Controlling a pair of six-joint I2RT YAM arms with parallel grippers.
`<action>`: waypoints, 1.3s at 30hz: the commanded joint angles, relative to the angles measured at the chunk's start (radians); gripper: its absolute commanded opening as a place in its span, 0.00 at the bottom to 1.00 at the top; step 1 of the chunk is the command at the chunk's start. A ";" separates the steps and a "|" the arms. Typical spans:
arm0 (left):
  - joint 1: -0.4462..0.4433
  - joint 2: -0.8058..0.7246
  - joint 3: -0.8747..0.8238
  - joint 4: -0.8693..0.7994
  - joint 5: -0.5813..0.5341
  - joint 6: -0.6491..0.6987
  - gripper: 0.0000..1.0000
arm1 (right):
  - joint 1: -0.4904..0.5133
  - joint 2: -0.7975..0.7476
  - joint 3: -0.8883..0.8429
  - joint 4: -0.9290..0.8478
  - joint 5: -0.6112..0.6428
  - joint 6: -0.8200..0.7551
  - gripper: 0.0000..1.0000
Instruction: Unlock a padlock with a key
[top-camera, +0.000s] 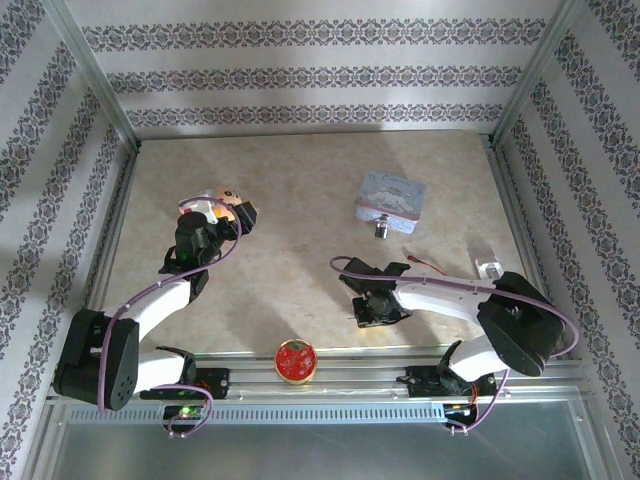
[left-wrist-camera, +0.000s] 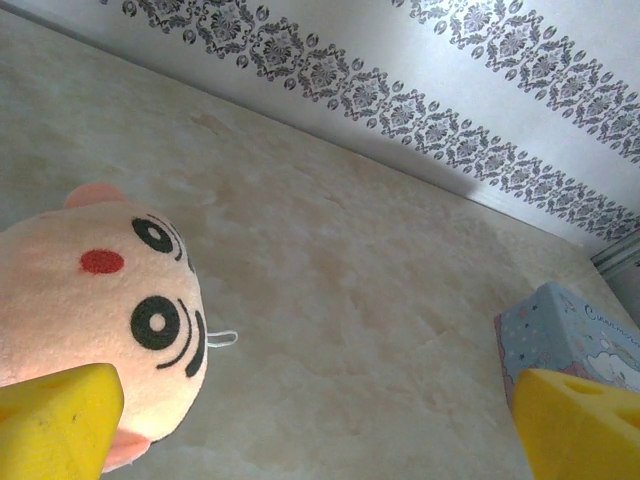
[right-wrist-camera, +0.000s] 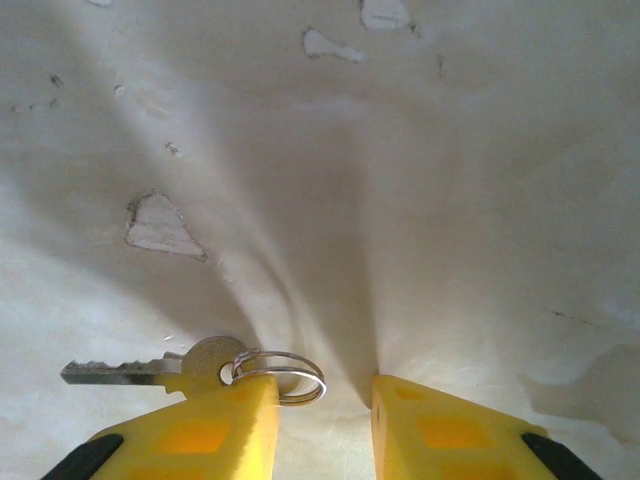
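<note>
From above, no writing can be read. The table (top-camera: 300, 180) is a beige, marbled slab fenced by metal rails, with walls papered in grey flowered bands. The padlock (top-camera: 382, 231), small and metallic, sits just at the near edge of a pale blue tin (top-camera: 390, 198) in the far right part. The middle of the table lies bare between the arms. The left claw (top-camera: 212, 213) is beside a round pink plush toy (top-camera: 236, 208) on the left. The right claw (top-camera: 372, 312) points down near the front edge, well apart from the padlock. A round red disc (top-camera: 296, 361) rests on the front rail.

At the left wrist, the left claw (left-wrist-camera: 320, 425) stands wide open and holds nothing. Its yellow fingers (left-wrist-camera: 60, 420) sit at the two lower corners. The plush toy has black eyes and a red dot, and it touches the left finger. The tin's rounded corner bears cursive print too small to read. Smooth open table runs to the wall.

At the right wrist, the right claw (right-wrist-camera: 325, 400) has its jaws a narrow gap apart with nothing pinched between them. The silver key (right-wrist-camera: 130, 372) lies flat on the table. Its toothed blade points left and its head is tucked at the left finger's tip. Its wire ring (right-wrist-camera: 300, 380) pokes into the gap. The surface here is pale, with chipped patches.
</note>
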 joint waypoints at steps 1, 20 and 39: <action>-0.016 -0.010 0.023 0.024 -0.016 0.003 0.99 | 0.022 0.032 0.029 0.090 -0.021 -0.029 0.29; -0.016 0.008 0.033 0.026 -0.011 0.000 0.99 | 0.042 0.044 0.067 0.098 -0.039 -0.034 0.09; -0.016 0.000 0.135 -0.139 0.047 -0.017 0.99 | -0.042 -0.166 0.100 0.086 0.080 -0.005 0.00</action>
